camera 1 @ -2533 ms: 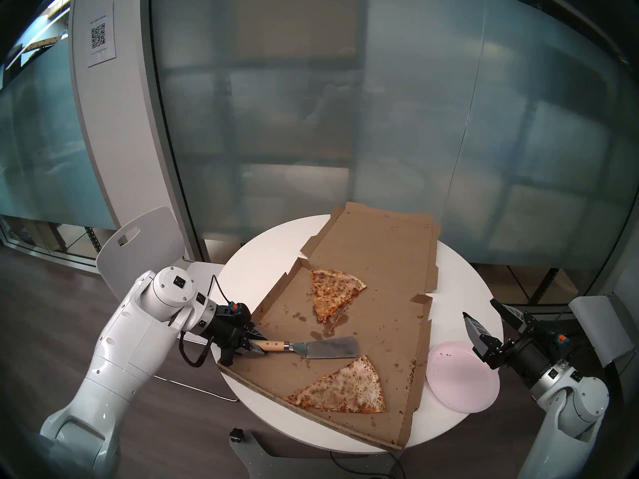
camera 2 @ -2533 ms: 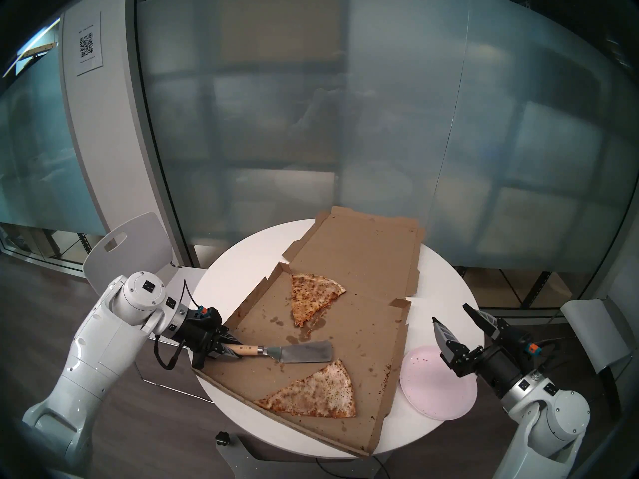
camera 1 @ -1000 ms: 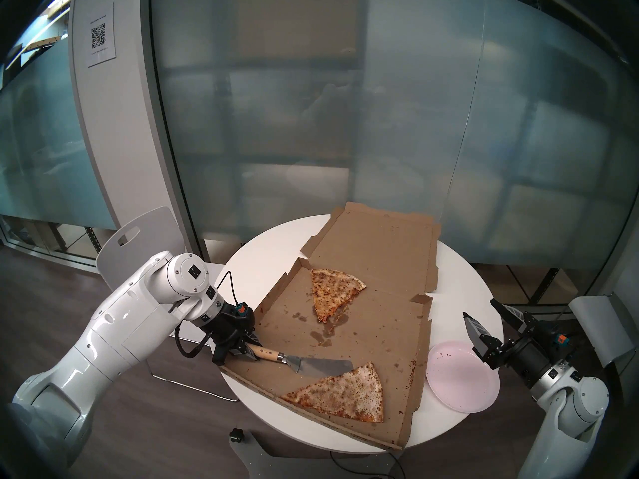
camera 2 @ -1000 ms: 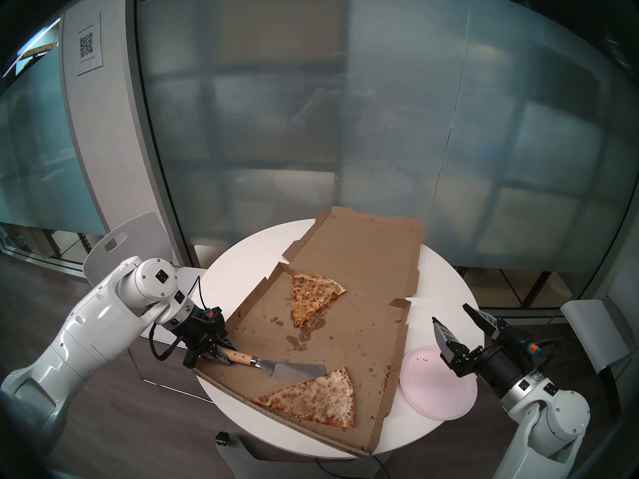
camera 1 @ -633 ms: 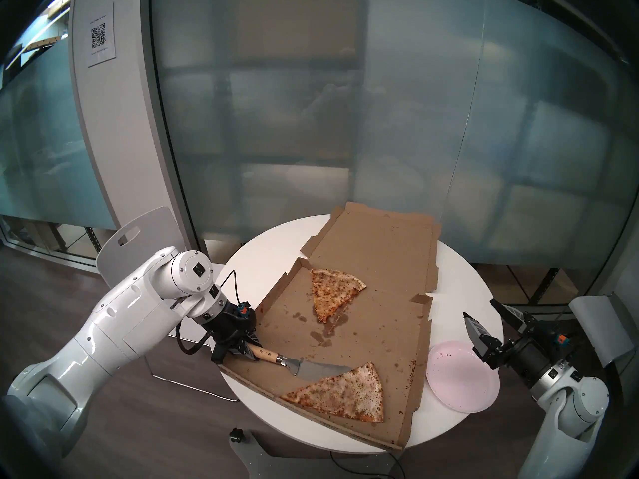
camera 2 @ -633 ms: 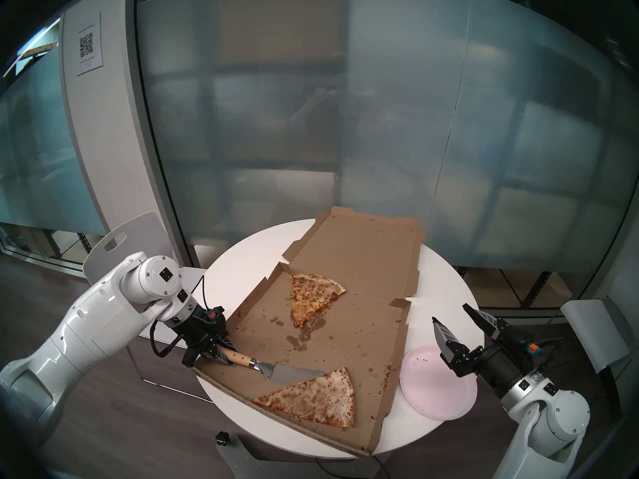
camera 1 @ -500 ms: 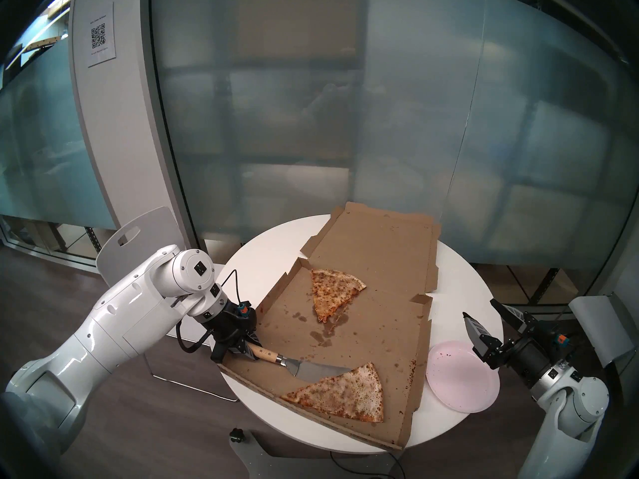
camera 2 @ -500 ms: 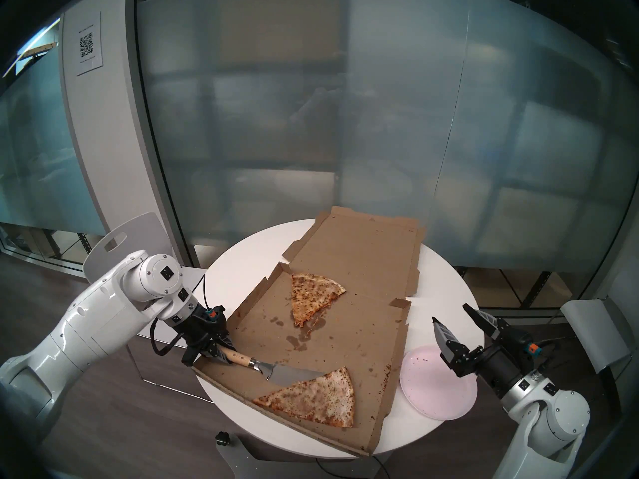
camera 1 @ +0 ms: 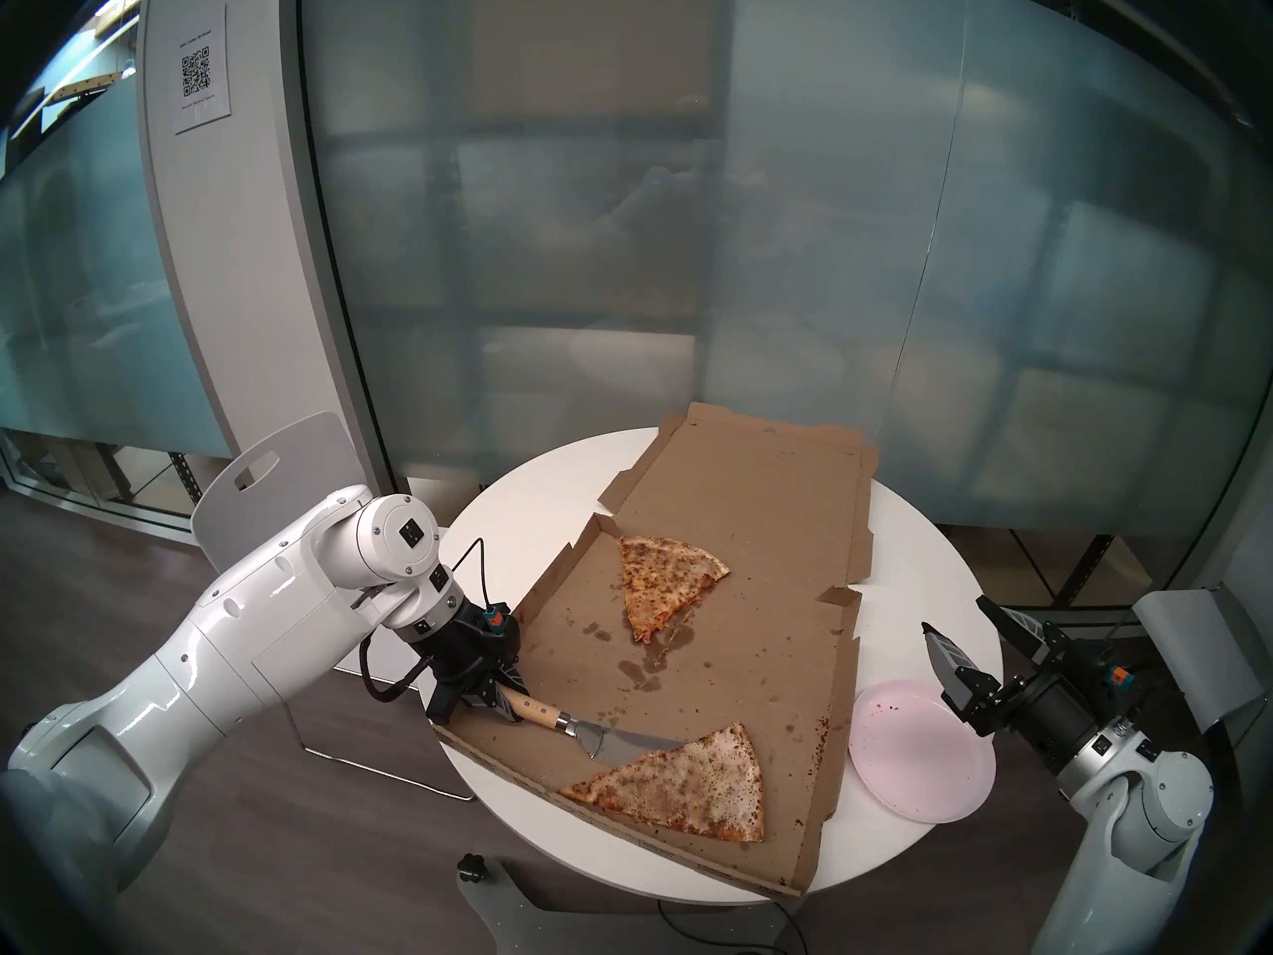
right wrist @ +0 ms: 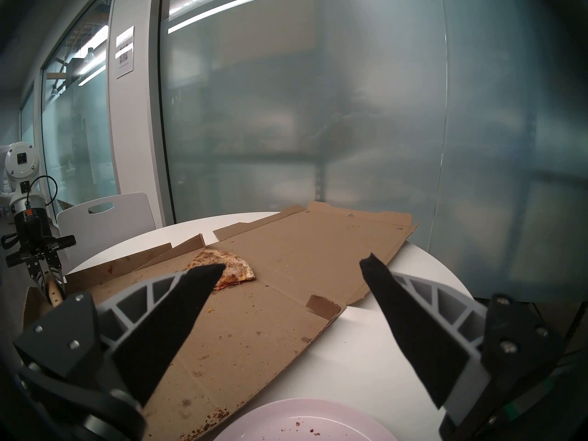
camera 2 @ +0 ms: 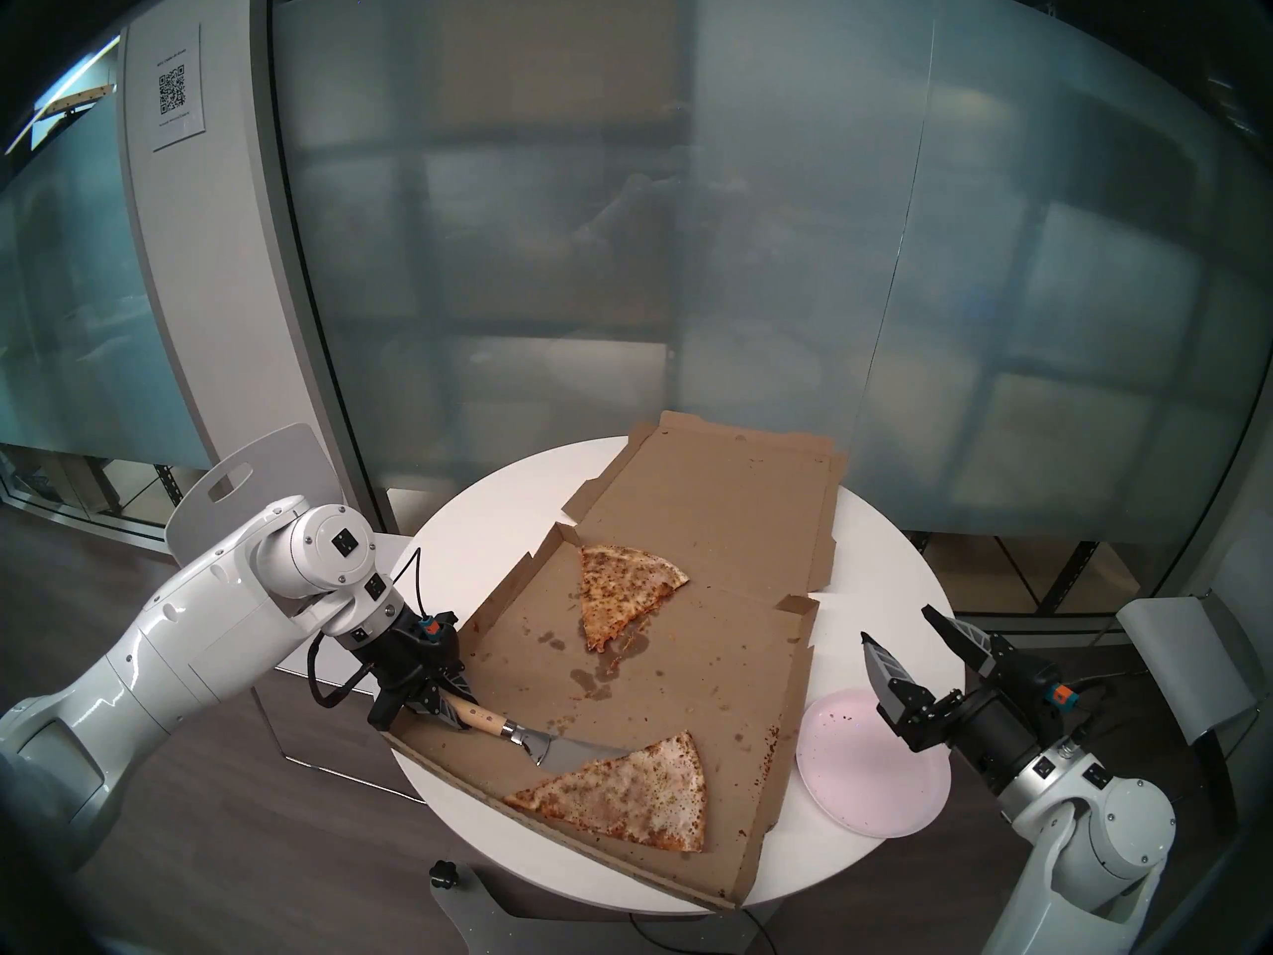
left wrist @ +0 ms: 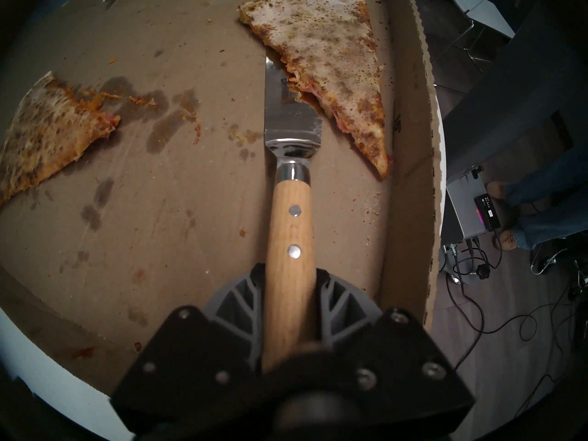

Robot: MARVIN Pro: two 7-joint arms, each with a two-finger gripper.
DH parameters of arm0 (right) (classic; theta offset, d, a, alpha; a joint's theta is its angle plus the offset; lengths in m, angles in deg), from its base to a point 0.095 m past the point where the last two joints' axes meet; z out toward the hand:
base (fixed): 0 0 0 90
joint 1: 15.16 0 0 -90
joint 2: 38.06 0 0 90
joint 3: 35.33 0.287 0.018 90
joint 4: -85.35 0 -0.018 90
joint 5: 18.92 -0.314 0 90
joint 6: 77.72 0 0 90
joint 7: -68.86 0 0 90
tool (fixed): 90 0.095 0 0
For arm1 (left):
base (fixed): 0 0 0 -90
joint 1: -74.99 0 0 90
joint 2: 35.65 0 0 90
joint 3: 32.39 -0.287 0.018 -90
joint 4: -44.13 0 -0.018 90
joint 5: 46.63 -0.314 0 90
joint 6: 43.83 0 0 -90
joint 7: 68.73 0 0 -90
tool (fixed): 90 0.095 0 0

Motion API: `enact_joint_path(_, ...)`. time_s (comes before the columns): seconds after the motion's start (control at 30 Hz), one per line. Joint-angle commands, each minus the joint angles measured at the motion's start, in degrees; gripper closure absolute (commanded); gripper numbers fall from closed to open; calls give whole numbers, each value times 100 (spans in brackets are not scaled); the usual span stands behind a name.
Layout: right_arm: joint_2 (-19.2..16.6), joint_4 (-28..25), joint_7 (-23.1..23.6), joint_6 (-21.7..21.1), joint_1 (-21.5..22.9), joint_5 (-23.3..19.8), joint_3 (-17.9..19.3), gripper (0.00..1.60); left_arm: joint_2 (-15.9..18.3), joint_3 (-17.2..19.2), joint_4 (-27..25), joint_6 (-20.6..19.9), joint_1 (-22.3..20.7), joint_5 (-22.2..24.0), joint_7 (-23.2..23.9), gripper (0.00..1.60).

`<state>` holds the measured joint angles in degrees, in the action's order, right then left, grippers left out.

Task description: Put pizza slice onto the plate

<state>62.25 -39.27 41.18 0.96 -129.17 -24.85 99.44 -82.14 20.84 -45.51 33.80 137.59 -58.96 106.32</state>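
Pizza slice (camera 1: 689, 781) flat in the near part of the open cardboard pizza box (camera 1: 758, 519), tip pointing left, crust edge toward the box's right side. Blade of a metal spatula (left wrist: 288, 112) wedged under the slice's far long edge, part of the blade hidden beneath the cheese, the rest bare on the box floor. Wooden handle running back from the slice to the left gripper (camera 1: 506, 700), clenched on the spatula handle at the box's left wall; slice lying within the spatula's length of that gripper, ahead and slightly to one side in the left wrist view. Second, smaller and darker slice (camera 1: 661, 581) farther back in the box, well apart from the task slice, with grease stains on the cardboard between them. Pale pink plate (camera 1: 916, 761) on the white desk (camera 1: 916, 588) just right of the box, dotted with a few dark crumbs, bare of pizza. Right gripper (camera 1: 961, 630) above the plate's far right edge, fingers (right wrist: 178, 316) spread wide, grasping nothing.
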Motion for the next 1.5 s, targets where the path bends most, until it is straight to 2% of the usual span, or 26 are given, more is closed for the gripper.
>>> enact_joint_path(0.0, 11, -93, 8, 1, 14, -39, 8, 0, -66, -12, -10, -24, -164, 103, -5, 160)
enact_joint_path(0.4, 11, -93, 8, 0, 14, -39, 8, 0, -45, -152, -198, -82, -1, 275, -5, 160)
enact_joint_path(0.87, 11, -94, 8, 0, 14, -40, 8, 0, 46, -150, -415, -134, 229, 390, -5, 160)
enact_joint_path(1.13, 11, -94, 8, 0, 14, -40, 8, 0, 45, -82, -425, -170, 300, 440, -45, 160)
enact_joint_path(1.47, 11, -93, 8, 1, 14, -39, 8, 0, -23, 163, -248, -191, 366, 775, -68, 160)
